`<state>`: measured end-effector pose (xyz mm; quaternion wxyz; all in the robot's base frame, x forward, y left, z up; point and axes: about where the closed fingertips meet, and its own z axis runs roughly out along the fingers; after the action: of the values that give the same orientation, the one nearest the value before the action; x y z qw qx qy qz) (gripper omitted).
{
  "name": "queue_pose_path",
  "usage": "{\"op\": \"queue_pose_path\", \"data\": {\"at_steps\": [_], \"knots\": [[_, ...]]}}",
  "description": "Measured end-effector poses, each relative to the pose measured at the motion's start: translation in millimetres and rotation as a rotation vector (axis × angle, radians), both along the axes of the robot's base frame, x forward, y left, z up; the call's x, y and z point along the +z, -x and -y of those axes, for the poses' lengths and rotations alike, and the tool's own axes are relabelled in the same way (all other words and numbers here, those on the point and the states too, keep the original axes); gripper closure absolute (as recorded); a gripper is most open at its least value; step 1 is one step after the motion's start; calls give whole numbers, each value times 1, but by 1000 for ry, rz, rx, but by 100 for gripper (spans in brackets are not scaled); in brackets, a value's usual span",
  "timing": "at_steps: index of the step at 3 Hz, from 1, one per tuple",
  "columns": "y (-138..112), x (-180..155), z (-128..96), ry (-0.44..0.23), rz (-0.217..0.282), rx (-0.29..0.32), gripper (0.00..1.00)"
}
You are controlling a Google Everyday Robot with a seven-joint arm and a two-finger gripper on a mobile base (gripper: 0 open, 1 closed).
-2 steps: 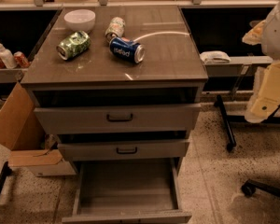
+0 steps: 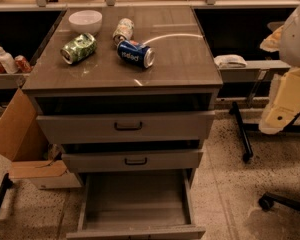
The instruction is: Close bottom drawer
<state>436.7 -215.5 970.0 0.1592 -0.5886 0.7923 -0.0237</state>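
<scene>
The bottom drawer [image 2: 137, 201], lowest of three in a grey-brown cabinet, stands pulled far out toward me. Its deep, bare interior is open to view and its low front panel sits at the lower edge of the camera view. Compared with a moment ago it has not moved, so I judge the closing push has not begun.

Above it, the middle drawer [image 2: 132, 160] and the top drawer [image 2: 127, 126] each sit slightly out, black handles showing.

On the cabinet top [image 2: 185, 59] lie a green can [image 2: 79, 48] and a blue can [image 2: 135, 53], both on their sides, with a third can [image 2: 123, 29] and a white bowl [image 2: 85, 20] behind them.

The gripper [image 2: 282, 109] appears as a pale cream shape at the right edge, well apart from the drawer and about level with the top drawer. It has barely shifted, and I cannot tell whether it is open or closed.

A cardboard box [image 2: 20, 134] leans at the cabinet's left. A chair base [image 2: 282, 201] sits on the floor to the right. Nothing visible blocks the drawer's front.
</scene>
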Motion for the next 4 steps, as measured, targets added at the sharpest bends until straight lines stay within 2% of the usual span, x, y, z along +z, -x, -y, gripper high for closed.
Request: {"op": "queue_pose_path", "data": {"at_steps": [1,2,3,4], "knots": [[9,-33,-21,-103,-117,-72,0],[30,-75,-65,-280,-241,-168,0],[44,-101,-84,-341,-301,-190,0],[44,-101,-84,-340,-301,-191,0]]}}
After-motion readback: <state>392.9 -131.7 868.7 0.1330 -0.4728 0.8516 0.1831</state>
